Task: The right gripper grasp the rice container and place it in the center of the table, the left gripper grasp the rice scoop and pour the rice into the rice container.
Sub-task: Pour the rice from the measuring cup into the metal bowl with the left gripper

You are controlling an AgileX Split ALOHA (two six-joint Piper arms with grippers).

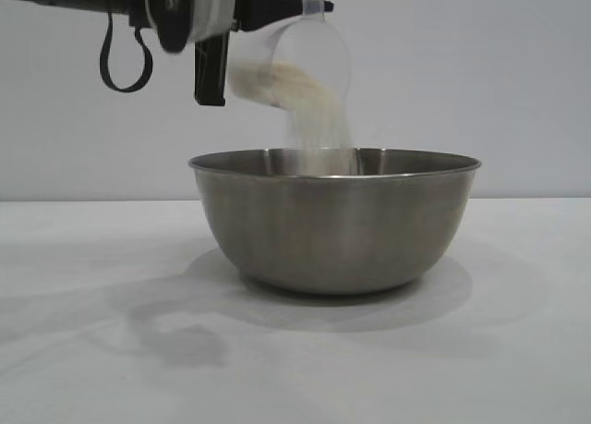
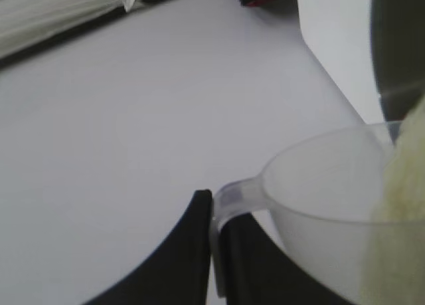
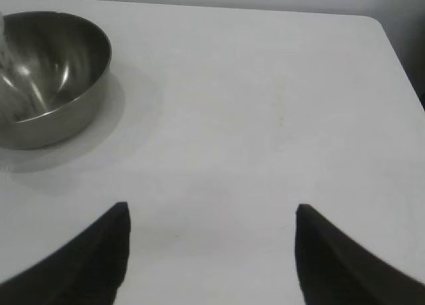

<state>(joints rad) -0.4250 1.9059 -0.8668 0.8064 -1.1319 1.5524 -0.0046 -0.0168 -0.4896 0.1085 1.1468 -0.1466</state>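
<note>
Rice streaming from the tipped scoop into the steel bowl.

The table [image 1: 83,332] carries the rice container [image 1: 334,223], which stands upright directly below the left gripper [image 1: 242,38] and well ahead of, and to one side of, the right gripper [image 3: 211,252], whose jaws stand wide apart over bare tabletop with nothing between them. The left gripper's jaws are pinched shut on the loop handle of the rice scoop [image 1: 309,59], so the tilted cup hangs just beyond the fingertips. The rice [image 1: 319,110] slides from the cup's lip in a pale stream into the bowl, seemingly landing near its middle.
</note>
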